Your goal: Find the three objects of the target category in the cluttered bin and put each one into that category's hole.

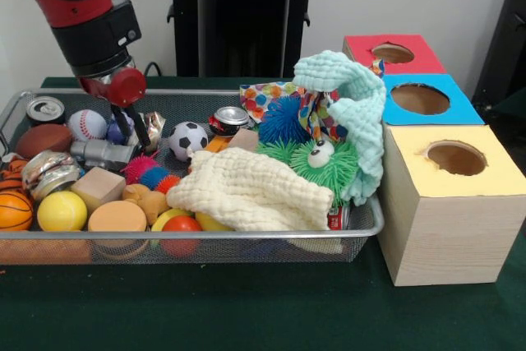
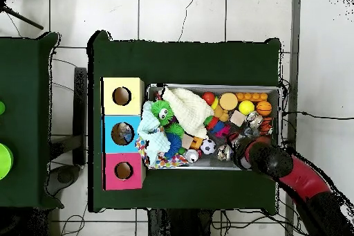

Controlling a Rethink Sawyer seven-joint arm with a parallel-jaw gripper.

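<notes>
The wire-mesh bin is full of toys, balls, cans and cloths; it also shows in the overhead view. My gripper hangs from the red arm at the bin's back left. Its dark fingers are apart and reach down among the clutter, just above a grey metal piece. In the overhead view the gripper is near the bin's lower right. A crinkled shiny piece lies right beside the fingers; I cannot tell whether it is a bottle or a can. No crushed clear bottle with a blue label shows.
Three boxes with round holes stand right of the bin: red, blue, yellow. A cream cloth and a mint cloth cover the bin's right half. Cans and a crushed can lie among balls.
</notes>
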